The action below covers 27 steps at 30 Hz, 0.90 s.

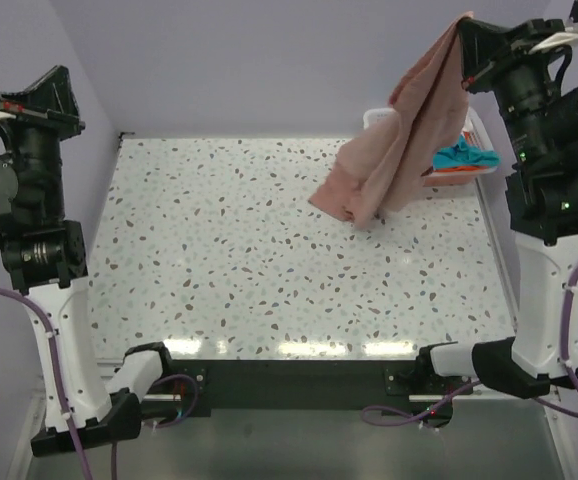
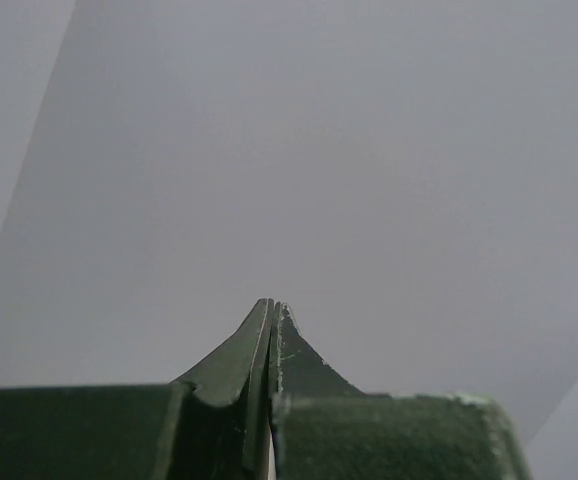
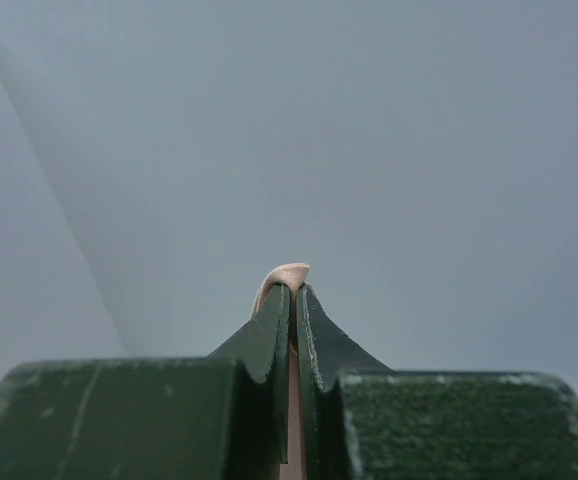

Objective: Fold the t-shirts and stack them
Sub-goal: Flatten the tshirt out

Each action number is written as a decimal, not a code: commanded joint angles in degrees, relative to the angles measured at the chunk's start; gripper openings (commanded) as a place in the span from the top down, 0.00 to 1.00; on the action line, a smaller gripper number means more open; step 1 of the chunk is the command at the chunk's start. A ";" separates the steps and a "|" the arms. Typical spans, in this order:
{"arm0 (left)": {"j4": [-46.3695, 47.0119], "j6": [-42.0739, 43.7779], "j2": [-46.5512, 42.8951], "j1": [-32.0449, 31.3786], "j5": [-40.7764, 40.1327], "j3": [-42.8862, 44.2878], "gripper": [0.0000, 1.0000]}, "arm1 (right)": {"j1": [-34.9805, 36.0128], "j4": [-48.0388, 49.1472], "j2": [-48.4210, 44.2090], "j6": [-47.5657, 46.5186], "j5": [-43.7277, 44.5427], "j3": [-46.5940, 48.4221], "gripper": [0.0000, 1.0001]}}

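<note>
A salmon-pink t-shirt (image 1: 394, 150) hangs from my right gripper (image 1: 464, 40), raised high at the back right; its lower end touches the speckled table. In the right wrist view my right gripper (image 3: 293, 290) is shut on a fold of the pink cloth (image 3: 284, 272), which pokes out past the tips. A teal t-shirt (image 1: 466, 155) and a bit of orange cloth (image 1: 449, 170) lie in the white basket (image 1: 477, 125) behind the hanging shirt. My left gripper (image 1: 57, 82) is raised at the far left, away from the shirts; in the left wrist view my left gripper (image 2: 272, 306) is shut and empty, facing a bare wall.
The speckled table (image 1: 219, 250) spreads between the arms. Pale walls close it at the back and sides. The arm bases stand at the near edge, with purple cables beside them.
</note>
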 commanded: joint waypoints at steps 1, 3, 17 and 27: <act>-3.97 -0.27 2.02 0.30 6.28 -9.80 1.00 | -0.27 1.93 -1.23 -1.54 0.77 -5.71 1.00; -4.42 -0.45 2.46 -1.98 8.33 -14.30 1.00 | -0.18 1.14 -3.33 -0.15 0.42 -11.48 1.00; -4.77 13.51 28.90 -39.06 14.66 -14.60 0.75 | -0.18 -6.77 -14.68 3.99 26.11 -38.94 1.00; -7.23 15.28 38.85 -45.49 17.84 -8.78 0.66 | -0.09 -13.98 -10.04 7.50 30.14 -54.76 1.00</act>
